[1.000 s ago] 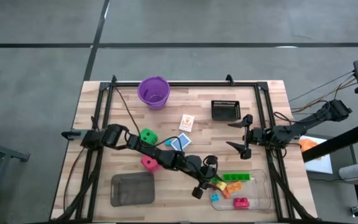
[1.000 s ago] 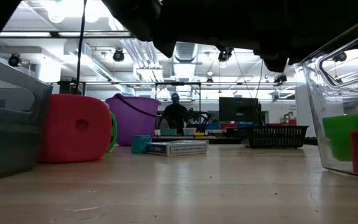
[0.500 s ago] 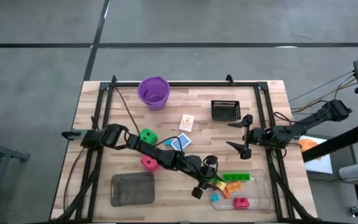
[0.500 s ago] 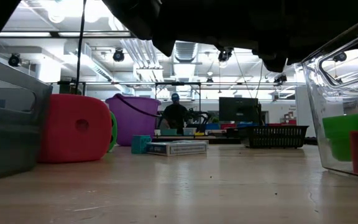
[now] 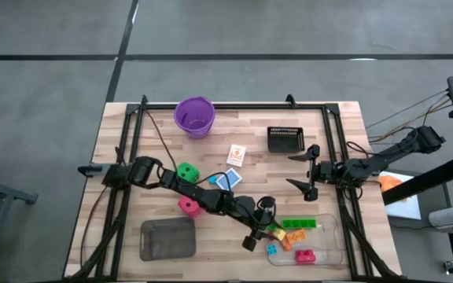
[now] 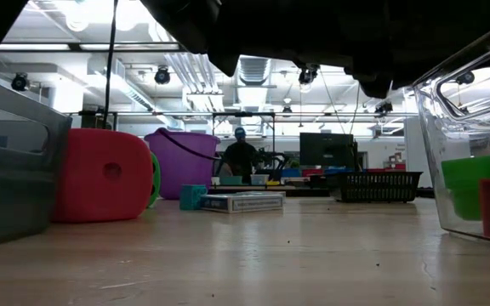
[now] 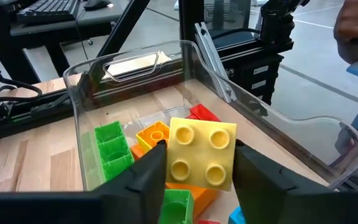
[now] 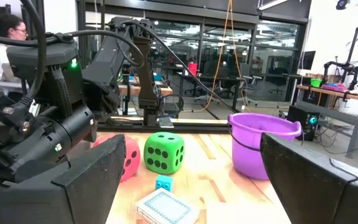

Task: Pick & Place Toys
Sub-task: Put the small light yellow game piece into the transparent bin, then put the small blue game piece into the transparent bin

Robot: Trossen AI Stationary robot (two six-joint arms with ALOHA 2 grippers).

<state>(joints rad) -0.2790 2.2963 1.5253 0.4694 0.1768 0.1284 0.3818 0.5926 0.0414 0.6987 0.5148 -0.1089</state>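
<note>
My left gripper [image 7: 197, 171] is over the clear tray [image 7: 229, 93] at the table's near right, shut on a yellow brick [image 7: 202, 154]. Below it in the tray lie green [image 7: 110, 146], orange [image 7: 154, 134] and red [image 7: 201, 113] bricks. A green die [image 5: 187, 170] and a red die [image 5: 189, 207] sit on the table beside my left arm. Two picture cards [image 5: 236, 155] [image 5: 226, 181] lie mid-table. My right gripper [image 5: 303, 169] waits open at the table's right side, touching nothing. My left gripper pinches the yellow brick by two opposite side walls [image 7: 168, 155] between its two fingers. The fingers slant slightly downward, coming from the table's left. The brick hangs clear above the bricks in the tray, its studded top tipped toward the wrist camera.
A purple cup [image 5: 194, 116] stands at the far edge and a black basket [image 5: 285, 138] at the far right. A grey tray [image 5: 167, 238] lies near the front left. A small blue brick [image 8: 163, 182] sits by the cards. People show in the room beyond.
</note>
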